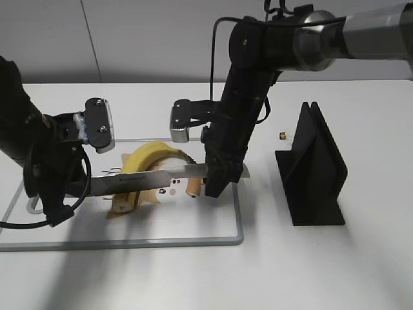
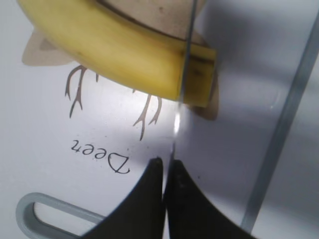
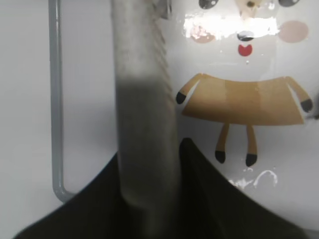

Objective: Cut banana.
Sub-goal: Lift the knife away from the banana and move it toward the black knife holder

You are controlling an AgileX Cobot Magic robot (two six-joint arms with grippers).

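Note:
The yellow banana [image 1: 151,155] lies curved on the white cutting board [image 1: 239,223], one end near the middle of the board's front side. A knife [image 1: 161,175] lies level across it. My right gripper [image 1: 216,181] is shut on the knife's grey handle [image 3: 144,99]. My left gripper [image 1: 80,186] is shut on the blade's far end. In the left wrist view the jaws [image 2: 165,162] pinch the thin blade [image 2: 182,74], which crosses the banana [image 2: 124,55] close to its blunt end. The right wrist view shows the jaws [image 3: 149,159] around the handle.
The board has a grey metal rim [image 2: 284,129] [image 3: 54,99] and a printed cartoon deer [image 3: 244,99]. A black knife stand [image 1: 316,168] stands to the right of the board. A small gold object [image 1: 282,135] lies beside it on the white table.

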